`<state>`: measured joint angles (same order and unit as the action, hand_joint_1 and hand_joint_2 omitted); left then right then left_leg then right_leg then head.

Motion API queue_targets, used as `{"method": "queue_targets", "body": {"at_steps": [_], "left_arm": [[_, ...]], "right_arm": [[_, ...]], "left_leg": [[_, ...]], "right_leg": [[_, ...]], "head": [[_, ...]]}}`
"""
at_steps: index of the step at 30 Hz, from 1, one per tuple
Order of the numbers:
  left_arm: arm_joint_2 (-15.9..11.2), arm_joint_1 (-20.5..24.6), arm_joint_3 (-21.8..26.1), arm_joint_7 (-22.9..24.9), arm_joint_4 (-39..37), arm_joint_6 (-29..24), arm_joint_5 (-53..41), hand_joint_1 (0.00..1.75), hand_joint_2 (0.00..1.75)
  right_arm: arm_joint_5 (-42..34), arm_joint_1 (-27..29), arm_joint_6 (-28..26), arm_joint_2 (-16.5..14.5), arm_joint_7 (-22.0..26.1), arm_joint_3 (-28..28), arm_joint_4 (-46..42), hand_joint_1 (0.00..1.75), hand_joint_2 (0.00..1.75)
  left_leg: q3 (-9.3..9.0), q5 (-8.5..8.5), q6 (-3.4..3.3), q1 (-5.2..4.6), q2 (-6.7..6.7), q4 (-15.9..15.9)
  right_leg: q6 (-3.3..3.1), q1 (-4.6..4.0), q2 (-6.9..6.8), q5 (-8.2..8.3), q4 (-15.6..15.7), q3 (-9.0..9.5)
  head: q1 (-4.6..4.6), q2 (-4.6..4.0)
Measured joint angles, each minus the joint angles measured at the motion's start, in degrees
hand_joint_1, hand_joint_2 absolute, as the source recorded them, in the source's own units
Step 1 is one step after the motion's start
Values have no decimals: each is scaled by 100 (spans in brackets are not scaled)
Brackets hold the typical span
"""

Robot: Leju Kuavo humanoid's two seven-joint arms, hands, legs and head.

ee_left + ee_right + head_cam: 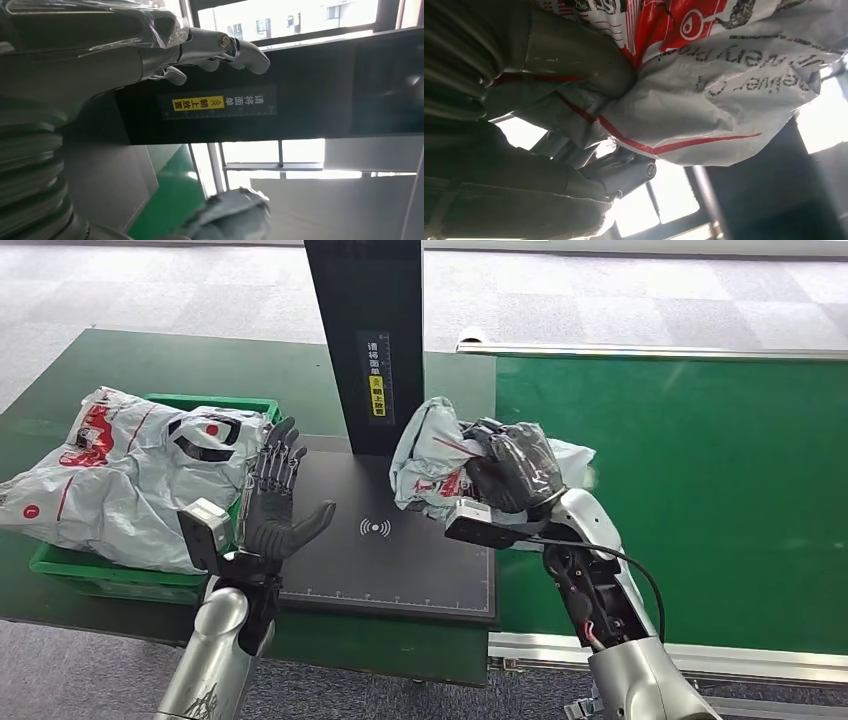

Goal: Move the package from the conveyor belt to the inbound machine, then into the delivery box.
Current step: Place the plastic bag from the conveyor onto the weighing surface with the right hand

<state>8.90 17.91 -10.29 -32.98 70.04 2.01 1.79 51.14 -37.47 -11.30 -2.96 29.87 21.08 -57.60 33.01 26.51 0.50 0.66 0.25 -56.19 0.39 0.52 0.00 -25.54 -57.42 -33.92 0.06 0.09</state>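
Right hand grips crinkled grey plastic package | left hand spread, empty | flat black scanner plate

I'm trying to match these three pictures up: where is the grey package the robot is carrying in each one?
Head view: package centre, gripped by the right hand above the scanner plate.
Left wrist view: crumpled grey bag at the bottom edge.
Right wrist view: fills the upper right.
Shared landmark: black post with yellow label.
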Motion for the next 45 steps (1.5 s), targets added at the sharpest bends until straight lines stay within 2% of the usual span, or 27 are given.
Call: {"method": "queue_targets", "body": {"at_steps": [7, 17, 21, 25, 29, 41, 45], "left_arm": [[-11, 73, 2, 93, -58, 169, -86, 0, 175], [10, 137, 2, 170, -168, 315, -168, 0, 175], [44, 188, -6, 182, -192, 396, -182, 0, 175], [69, 263, -38, 209, -233, 472, -183, 0, 175], [83, 331, -61, 212, -287, 484, -183, 0, 175], [99, 406, -78, 212, -381, 567, -186, 0, 175], [126, 510, -114, 204, -479, 597, -190, 0, 175]], "right_arm": [[477, -964, 599, -261, 56, 1507, 1410, 175, 175], [653, -1546, 1087, -547, -124, 3004, 2337, 173, 175], [762, -1563, 969, -714, -292, 3480, 2632, 3, 175], [855, -1550, 666, -834, -553, 3778, 2917, 0, 175], [866, -1555, 595, -899, -609, 3935, 3103, 0, 175], [947, -1627, 537, -986, -756, 4097, 3303, 0, 175], [966, -1667, 265, -991, -945, 4118, 3379, 0, 175]], "left_leg": [[2, 0, 1, 0, -3, -1], [0, 1, 0, 0, -3, -1], [-2, 0, 0, 0, -3, -1], [-1, 1, 0, 0, -3, -1], [-1, 1, 0, -1, -3, -1], [-3, 0, 0, -1, -2, -2], [-3, 0, 0, -1, -3, -2]], "right_leg": [[0, 0, -1, 0, -1, -3], [0, 0, 0, 0, -1, -4], [0, -1, 0, -1, -1, -5], [0, 0, 0, -1, -1, -4], [0, 1, 0, -1, 0, -4], [0, 1, -1, -1, 0, -2], [1, 1, -1, 1, 0, 0]], "head": [[1, 0], [0, 0], [1, 0], [2, 0], [2, 0], [1, 0], [1, 0]]}}
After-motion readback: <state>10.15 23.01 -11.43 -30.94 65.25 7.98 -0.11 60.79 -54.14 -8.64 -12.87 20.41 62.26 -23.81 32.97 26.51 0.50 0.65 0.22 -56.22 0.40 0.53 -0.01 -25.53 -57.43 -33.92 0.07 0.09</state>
